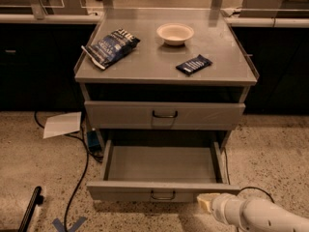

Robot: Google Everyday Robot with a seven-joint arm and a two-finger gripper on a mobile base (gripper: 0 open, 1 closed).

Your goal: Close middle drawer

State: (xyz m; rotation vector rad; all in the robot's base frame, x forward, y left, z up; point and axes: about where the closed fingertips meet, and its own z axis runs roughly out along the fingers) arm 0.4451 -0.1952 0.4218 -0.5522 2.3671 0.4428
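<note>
Flooring of speckled beige stone fills the near ground. At the bottom right the robot's white arm (256, 215) reaches in from the edge. Its pale gripper (205, 202) sits just below the right end of the middle drawer's front panel. Whether it touches the panel cannot be told, but the gripper is pressed together.

To the lower left lie a black bar-shaped object (33, 208) and a cross of blue tape (67, 224). A black cable (77, 178) winds from there back toward the cabinet.

The middle drawer (145, 191) is pulled well out toward the camera. It is a shallow grey tray with a bare bottom, and a small dark loop handle (162, 195) sits at the centre of its front. Above and behind it, the upper drawer (125, 115) sits pushed in, with the same kind of handle.

A white sheet of paper (62, 124) lies on the floor left of the cabinet, and a small blue item (93, 140) lies by the cabinet's left leg.

The grey worktop (145, 64) carries three things, well apart from one another. A dark blue snack bag (112, 45) lies at the left, a pale shallow bowl (175, 33) sits toward the back centre, and a small dark wrapped bar (194, 64) lies at the right.

Behind stand dark cabinets (34, 66) under a pale counter edge (43, 18).
</note>
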